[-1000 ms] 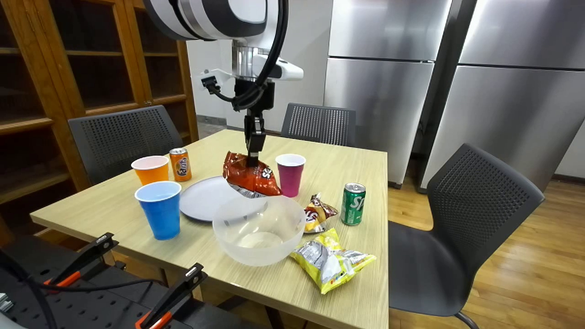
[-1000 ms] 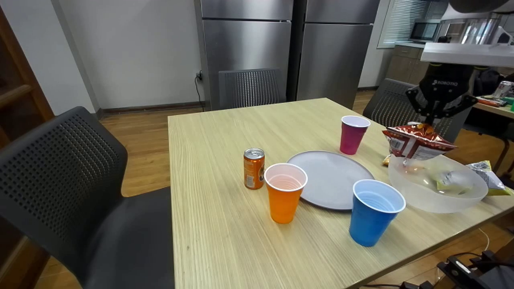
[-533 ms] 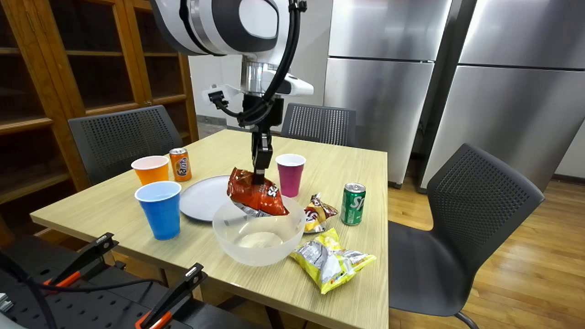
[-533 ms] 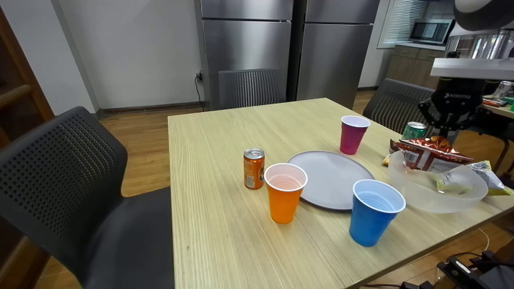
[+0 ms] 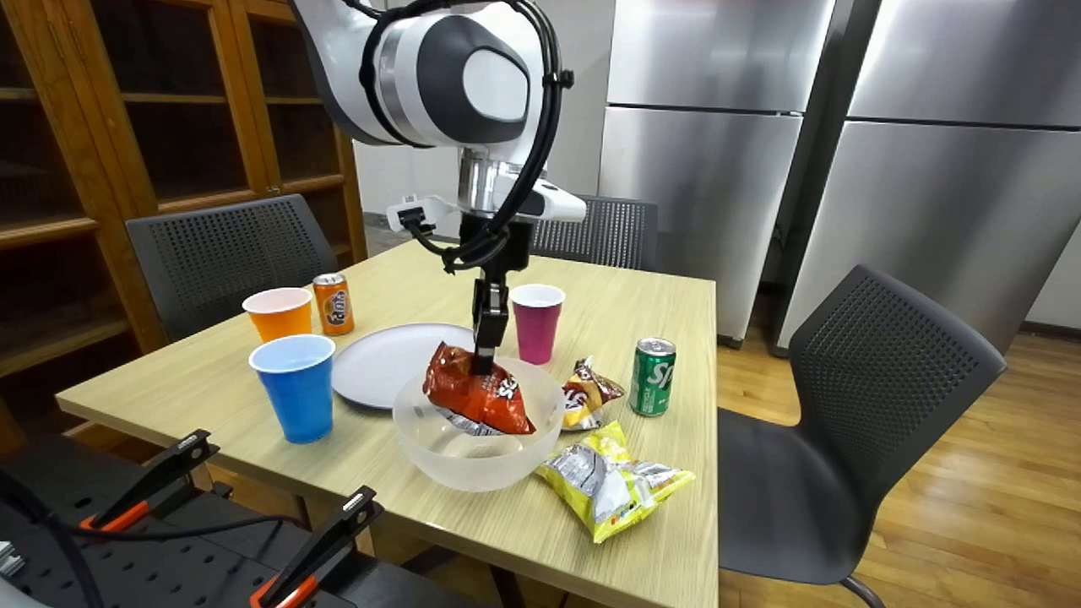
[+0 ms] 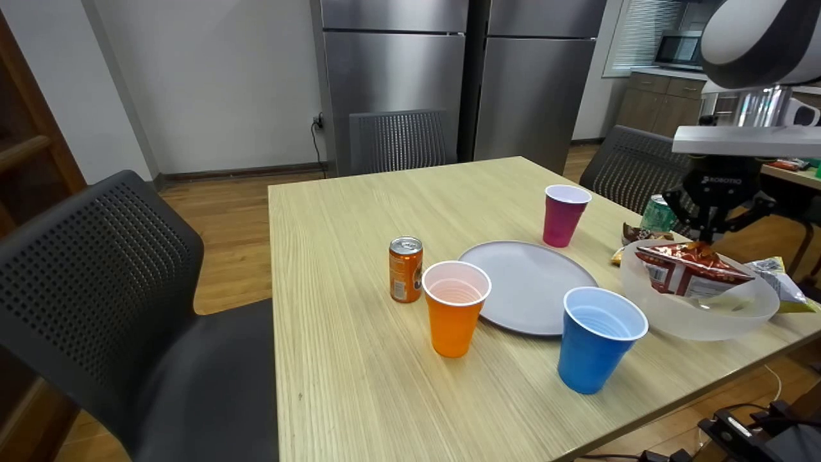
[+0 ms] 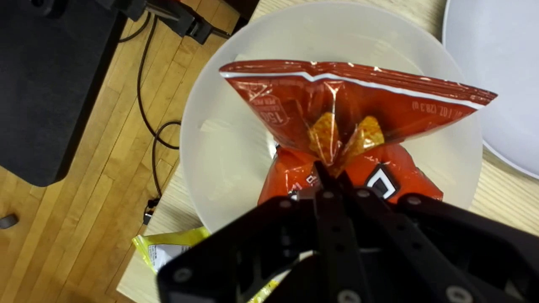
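My gripper [image 7: 334, 173] is shut on the middle of a red chip bag [image 7: 358, 99], and the film is bunched between its fingertips. In both exterior views the red bag [image 5: 486, 399] hangs tilted inside a translucent white bowl [image 5: 473, 471], below the rim at its front. Seen from above in the wrist view, one end of the bag reaches out over the bowl's rim [image 7: 204, 139] toward the plate. Whether the bag's underside rests on the bowl's floor I cannot tell. The gripper's own links hide the near part of the bag in the wrist view.
Beside the bowl lie a yellow chip bag [image 5: 612, 481] and a brown-yellow one [image 5: 587, 395], with a green can [image 5: 653, 377] near them. A grey plate [image 6: 526, 289], a blue cup [image 6: 596, 340], an orange cup [image 6: 452, 321], an orange can [image 6: 405, 269] and a magenta cup [image 6: 564, 215] also stand around.
The gripper has come down with the red bag, from above the bowl's far rim to inside the bowl. Its hold has stayed shut throughout. The other objects have not moved.
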`<state>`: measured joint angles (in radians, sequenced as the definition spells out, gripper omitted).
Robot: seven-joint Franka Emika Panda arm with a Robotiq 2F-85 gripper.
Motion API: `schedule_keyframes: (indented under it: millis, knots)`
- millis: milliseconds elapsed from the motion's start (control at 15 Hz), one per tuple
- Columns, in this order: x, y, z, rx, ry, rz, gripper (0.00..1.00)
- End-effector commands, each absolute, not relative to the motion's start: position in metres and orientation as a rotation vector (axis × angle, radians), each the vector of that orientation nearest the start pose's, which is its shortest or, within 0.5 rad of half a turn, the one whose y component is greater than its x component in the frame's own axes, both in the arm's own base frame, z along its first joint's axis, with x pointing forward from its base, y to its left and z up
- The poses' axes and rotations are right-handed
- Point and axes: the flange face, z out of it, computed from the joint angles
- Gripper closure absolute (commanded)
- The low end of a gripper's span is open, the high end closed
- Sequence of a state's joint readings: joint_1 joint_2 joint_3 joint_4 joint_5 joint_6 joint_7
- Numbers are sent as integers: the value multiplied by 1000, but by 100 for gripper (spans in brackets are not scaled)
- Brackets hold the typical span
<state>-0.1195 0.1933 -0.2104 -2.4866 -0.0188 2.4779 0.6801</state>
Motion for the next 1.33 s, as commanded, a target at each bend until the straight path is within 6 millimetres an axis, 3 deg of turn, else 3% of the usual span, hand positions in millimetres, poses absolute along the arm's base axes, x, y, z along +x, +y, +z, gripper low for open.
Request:
schedule_keyframes:
  millis: [0,533,1000,1067,1133,1267]
  knots:
    - [446,-156,187,-2805,1608,308,100]
    - [469,-151,156,-2819,1638,370,100]
    - [477,-151,150,-2836,1638,379,100]
    - [477,-152,151,-2834,1634,380,92]
    - [476,-152,153,-2837,1625,378,72]
    - [474,-151,159,-2836,1617,362,58]
